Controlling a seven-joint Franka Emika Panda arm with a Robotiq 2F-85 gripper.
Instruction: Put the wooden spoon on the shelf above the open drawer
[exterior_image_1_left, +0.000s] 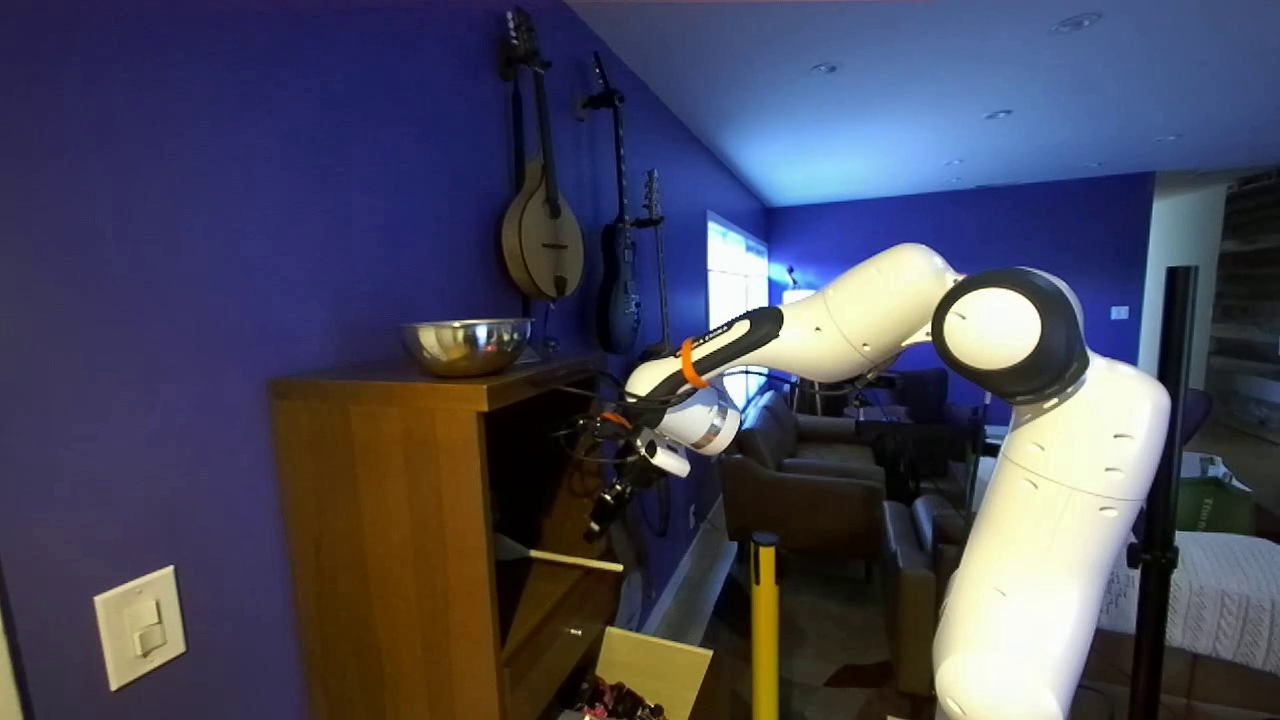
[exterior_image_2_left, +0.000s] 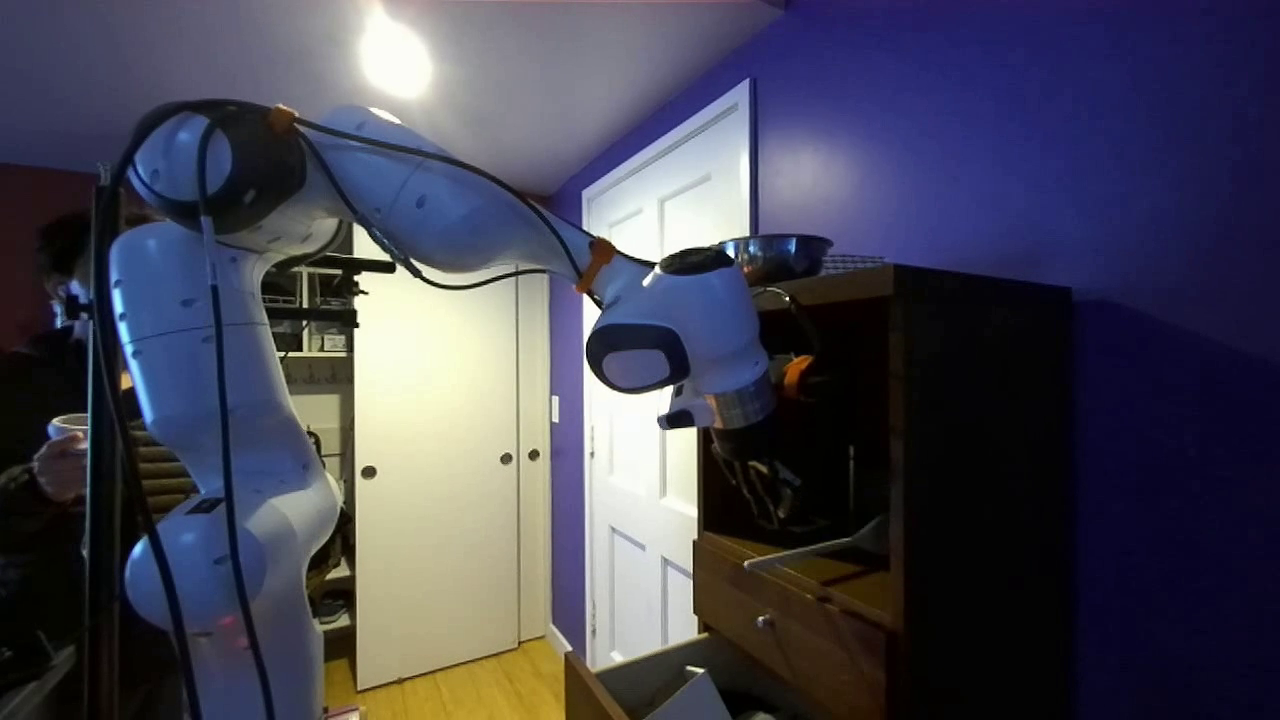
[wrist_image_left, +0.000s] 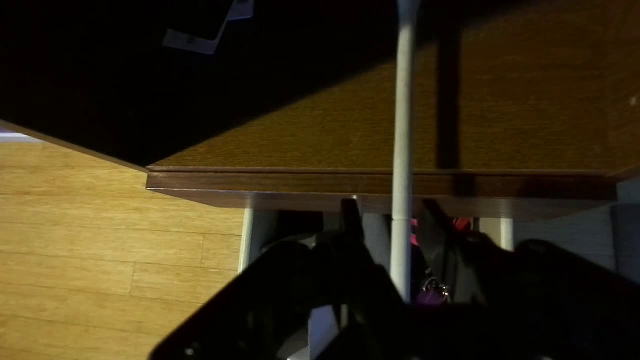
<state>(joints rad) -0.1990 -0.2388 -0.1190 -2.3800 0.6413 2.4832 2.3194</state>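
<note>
The brown wooden cabinet (exterior_image_1_left: 390, 540) is the largest piece, its dark recess (exterior_image_2_left: 850, 400) facing the white robot arm (exterior_image_1_left: 1050, 530). A dark band (exterior_image_1_left: 750, 330) along the arm carries pale lettering too small to make out for certain, beside an orange strap (exterior_image_1_left: 692, 363). Within the recess, the shelf (wrist_image_left: 525, 110) ends in a straight front edge. Below that edge come a closed drawer (exterior_image_2_left: 820, 635) with a small knob (exterior_image_2_left: 765, 621) and the open drawer (exterior_image_1_left: 655, 660), its pale box standing out forward of the shelf. White lettering runs sideways on a green bag (exterior_image_1_left: 1215, 505) in the background; I cannot read it whole. The gripper (wrist_image_left: 390, 205) hangs at the mouth of the recess, with air between it and the side walls; its fingers (wrist_image_left: 353, 220) are parted by a narrow gap, with space on either side of the handle seen between them. The wooden spoon (wrist_image_left: 402, 140) has its head inside the recess over the shelf, its handle jutting past the front edge; in both exterior views, the handle lies below the fingertips. Deeper in is a pale flat piece (wrist_image_left: 192, 42), its faint marks unreadable.
</note>
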